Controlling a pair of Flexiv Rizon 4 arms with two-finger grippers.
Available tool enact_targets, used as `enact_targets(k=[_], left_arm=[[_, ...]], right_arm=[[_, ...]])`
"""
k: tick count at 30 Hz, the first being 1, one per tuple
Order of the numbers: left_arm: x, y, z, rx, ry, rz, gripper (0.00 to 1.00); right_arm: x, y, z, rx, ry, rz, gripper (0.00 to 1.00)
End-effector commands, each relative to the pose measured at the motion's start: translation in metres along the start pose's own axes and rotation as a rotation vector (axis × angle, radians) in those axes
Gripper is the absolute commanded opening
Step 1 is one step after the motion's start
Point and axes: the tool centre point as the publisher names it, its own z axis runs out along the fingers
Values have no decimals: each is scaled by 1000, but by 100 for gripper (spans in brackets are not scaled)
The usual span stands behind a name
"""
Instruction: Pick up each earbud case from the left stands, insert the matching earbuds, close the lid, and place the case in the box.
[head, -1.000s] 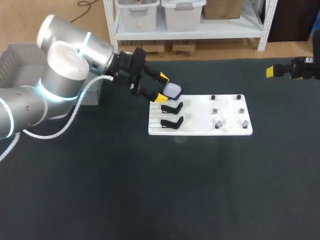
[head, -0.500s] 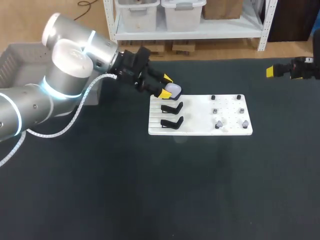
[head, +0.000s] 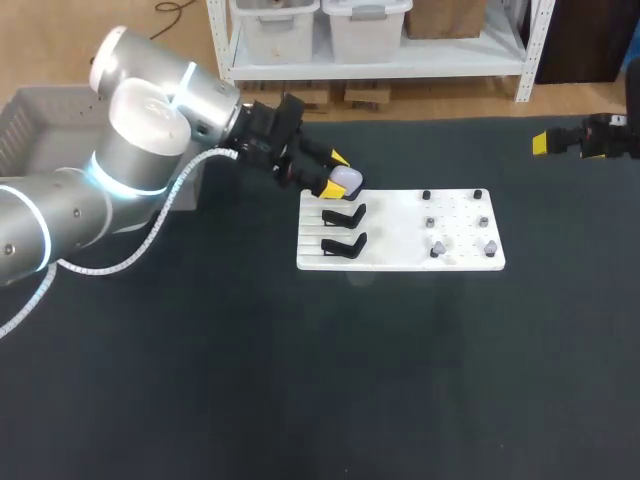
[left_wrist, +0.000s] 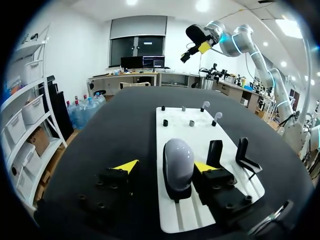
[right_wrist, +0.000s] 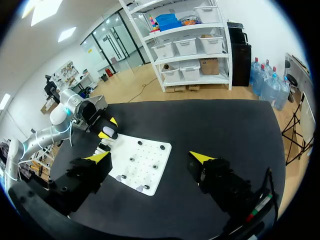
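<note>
Bright, even overhead light, soft shadows

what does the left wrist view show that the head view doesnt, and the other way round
Only left wrist: a gap between the earbud case and one of the left gripper's open fingers. Only head: the grey box off to the left. Both: the white board and two empty black stands.

A black table (head: 400, 380) fills the near scene. Beyond its far edge, a wooden floor (head: 100, 40) carries a white shelf unit (head: 370, 65) with pale bins (head: 365, 20). White walls (left_wrist: 75, 45), a dark window (left_wrist: 137, 47) and ceiling lights (left_wrist: 202, 5) surround it.
</note>
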Motion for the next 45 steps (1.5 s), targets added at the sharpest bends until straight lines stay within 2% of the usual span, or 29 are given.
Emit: enact_targets(k=[1,4,9,15,18,22,23,24,30,45], left_arm=[[1,1,1,1,0,1,71],[2,1,1,-1,-1,1,73],[2,0,2,0,-1,2,69],[2,-2,2,2,0,6,51],[2,-3,2,4,0,9,47],[2,-4,3,7,2,12,24],[2,-5,3,7,2,13,14],[2,-5,2,7,2,14,0],[-8,-12,-7,-8,-23,44,0],[-59,-46,-40,-44,-177,121,0]], right_arm=[[0,0,0,0,0,0,100],[0,0,0,0,0,0,100],[0,0,0,0,0,0,100],[0,0,0,0,0,0,100],[0,0,0,0,0,0,100],[0,0,0,0,0,0,100],[0,0,0,0,0,0,100],[0,0,0,0,0,0,100],[0,0,0,0,0,0,100],[0,0,0,0,0,0,100]])
